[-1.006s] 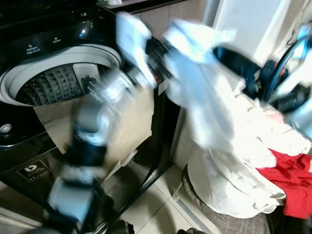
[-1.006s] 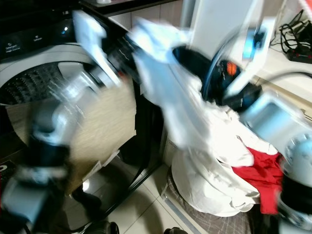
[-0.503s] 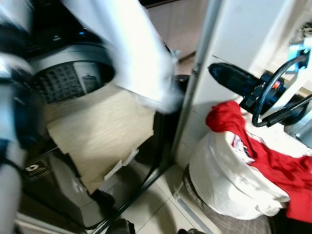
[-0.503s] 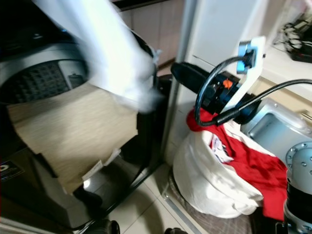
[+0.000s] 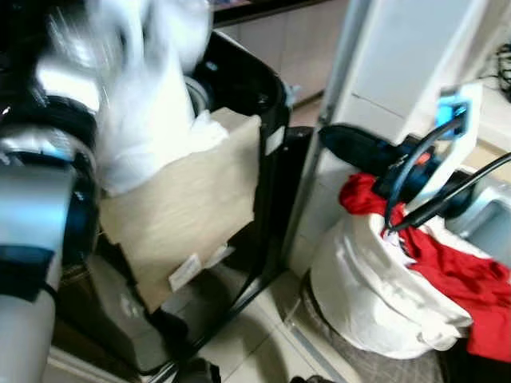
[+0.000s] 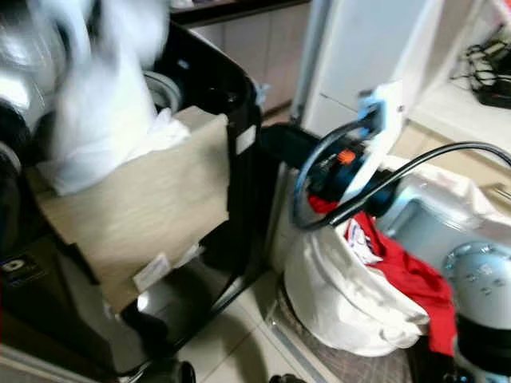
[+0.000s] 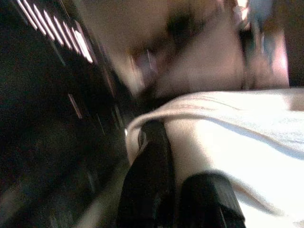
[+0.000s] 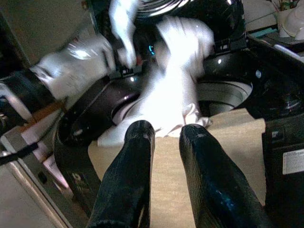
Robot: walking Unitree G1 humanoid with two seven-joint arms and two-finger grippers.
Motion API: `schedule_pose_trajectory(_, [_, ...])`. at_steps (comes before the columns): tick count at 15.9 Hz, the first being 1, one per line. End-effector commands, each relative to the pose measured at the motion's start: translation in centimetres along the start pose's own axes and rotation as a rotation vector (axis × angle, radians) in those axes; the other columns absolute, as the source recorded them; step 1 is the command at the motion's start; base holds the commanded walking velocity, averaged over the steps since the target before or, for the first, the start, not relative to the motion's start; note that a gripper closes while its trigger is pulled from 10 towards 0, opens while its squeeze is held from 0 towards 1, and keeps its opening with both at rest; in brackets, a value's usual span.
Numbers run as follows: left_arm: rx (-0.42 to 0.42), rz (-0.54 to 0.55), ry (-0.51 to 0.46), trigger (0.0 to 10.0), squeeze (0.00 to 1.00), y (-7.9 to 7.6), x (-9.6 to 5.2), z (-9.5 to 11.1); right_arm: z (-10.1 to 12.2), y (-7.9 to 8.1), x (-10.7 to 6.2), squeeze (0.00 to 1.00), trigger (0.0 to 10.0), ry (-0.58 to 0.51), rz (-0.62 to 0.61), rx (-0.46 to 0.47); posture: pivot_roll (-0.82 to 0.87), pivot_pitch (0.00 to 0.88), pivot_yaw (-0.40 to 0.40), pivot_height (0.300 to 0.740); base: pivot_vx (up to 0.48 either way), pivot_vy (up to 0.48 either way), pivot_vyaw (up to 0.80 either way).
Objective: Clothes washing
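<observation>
A black top-loading washing machine [image 5: 239, 88] is seen at the left, its front draped with a beige cardboard sheet [image 5: 188, 211]. To its right, on the tiled floor, a white laundry bag [image 5: 375, 295] is stood, with a red garment [image 5: 455, 275] spilling over its rim.

A white garment [image 5: 148, 136] is being carried over the machine's opening and hangs partly onto the top edge of the cardboard sheet; it is blurred by motion. In the left wrist view the left hand [image 7: 178, 190] is closed on the white garment, the cloth lying across the black fingers. The right hand [image 8: 164, 142] is held above the bag, pointed toward the machine, its fingers slightly parted and nothing held between them.

The task is judged to be under way: one white piece is at the drum but not yet released, and the red garment and other white cloth are left in the bag.

A small white label [image 5: 184, 273] is stuck on the cardboard, but its writing cannot be read.
</observation>
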State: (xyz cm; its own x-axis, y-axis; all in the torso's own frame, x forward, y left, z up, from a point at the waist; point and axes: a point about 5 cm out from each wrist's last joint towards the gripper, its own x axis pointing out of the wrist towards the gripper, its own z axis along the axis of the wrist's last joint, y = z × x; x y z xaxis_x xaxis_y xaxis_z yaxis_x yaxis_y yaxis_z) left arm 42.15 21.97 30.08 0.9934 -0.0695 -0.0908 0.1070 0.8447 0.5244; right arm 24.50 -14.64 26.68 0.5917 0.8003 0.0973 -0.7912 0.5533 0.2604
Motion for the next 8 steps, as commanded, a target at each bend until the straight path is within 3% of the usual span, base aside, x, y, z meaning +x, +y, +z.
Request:
schedule_pose_trajectory(1, [0.019, 0.002, 0.161, 10.0, 1.00, 0.4, -0.3, -1.9, -0.5, 0.7, 0.3, 0.00, 10.0, 0.028, 0.020, -0.006, -0.07, 0.034, 0.000, 0.740, 0.000, 0.000, 0.00])
schedule_pose_trajectory(5, [0.135, -0.110, 0.314, 10.0, 1.00, 0.6, -0.8, -3.3, -0.7, 0.8, 0.2, 0.00, 10.0, 0.025, 0.022, 0.005, -0.07, 0.036, -0.003, 0.740, 0.000, 0.000, 0.00])
schedule_pose_trajectory(8, [0.150, -0.090, 0.315, 10.0, 1.00, 1.7, -1.1, -2.5, -0.8, 0.7, 0.3, 0.00, 10.0, 0.033, 0.018, 0.005, -0.06, 0.036, -0.008, 0.740, 0.000, 0.000, 0.00])
